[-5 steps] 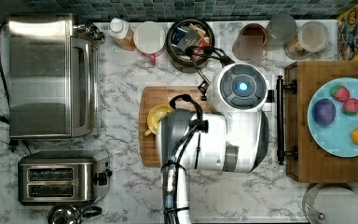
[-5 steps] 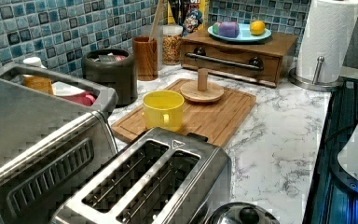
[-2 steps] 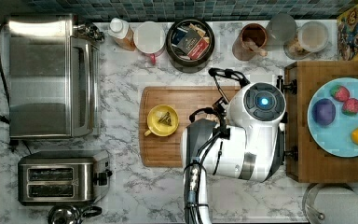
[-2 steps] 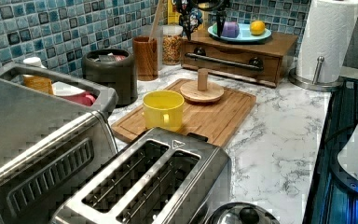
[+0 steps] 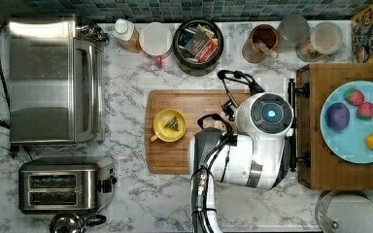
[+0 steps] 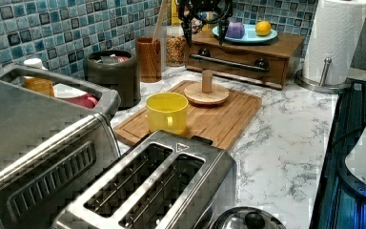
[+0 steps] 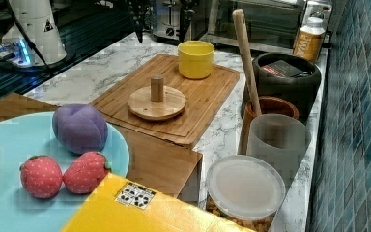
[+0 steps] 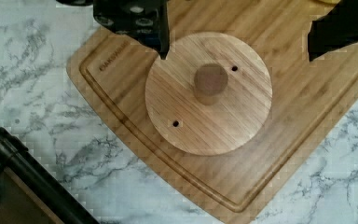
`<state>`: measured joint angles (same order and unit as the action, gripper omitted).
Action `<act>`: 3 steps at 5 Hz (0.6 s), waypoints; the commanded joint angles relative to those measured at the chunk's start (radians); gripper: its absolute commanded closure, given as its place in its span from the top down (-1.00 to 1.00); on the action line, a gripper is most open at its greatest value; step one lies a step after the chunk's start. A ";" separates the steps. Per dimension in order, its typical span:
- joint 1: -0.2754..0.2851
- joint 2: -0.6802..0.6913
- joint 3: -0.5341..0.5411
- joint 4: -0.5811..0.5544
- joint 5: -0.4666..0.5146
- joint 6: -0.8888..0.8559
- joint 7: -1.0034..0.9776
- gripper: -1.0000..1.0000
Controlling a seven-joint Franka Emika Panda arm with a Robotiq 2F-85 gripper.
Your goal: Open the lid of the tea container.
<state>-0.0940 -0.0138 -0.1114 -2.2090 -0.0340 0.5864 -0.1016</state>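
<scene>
end effector (image 8: 235, 35): open, empty, above wooden lid (image 8: 209, 92) | lid: flat on cutting board (image 6: 219, 119) | tea container (image 5: 197, 40): uncovered, by backsplash

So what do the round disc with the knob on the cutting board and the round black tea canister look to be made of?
The round disc with the knob looks like unfinished pale wood, perhaps bamboo: straight grain lines, matte surface. The round black tea canister looks like matte dark ceramic or plastic, smooth with a thick rim; I can't tell which.

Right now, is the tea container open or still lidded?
Open: the tea container shows tea packets inside, and the wooden lid lies on the cutting board.
</scene>
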 commanded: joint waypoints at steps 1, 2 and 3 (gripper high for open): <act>-0.023 0.053 -0.038 -0.036 0.007 0.038 0.067 1.00; -0.049 0.085 -0.012 -0.039 0.009 0.059 0.060 1.00; -0.033 0.104 -0.013 -0.056 0.020 0.112 0.048 1.00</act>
<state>-0.1294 0.1070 -0.1318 -2.2090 -0.0266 0.6982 -0.1016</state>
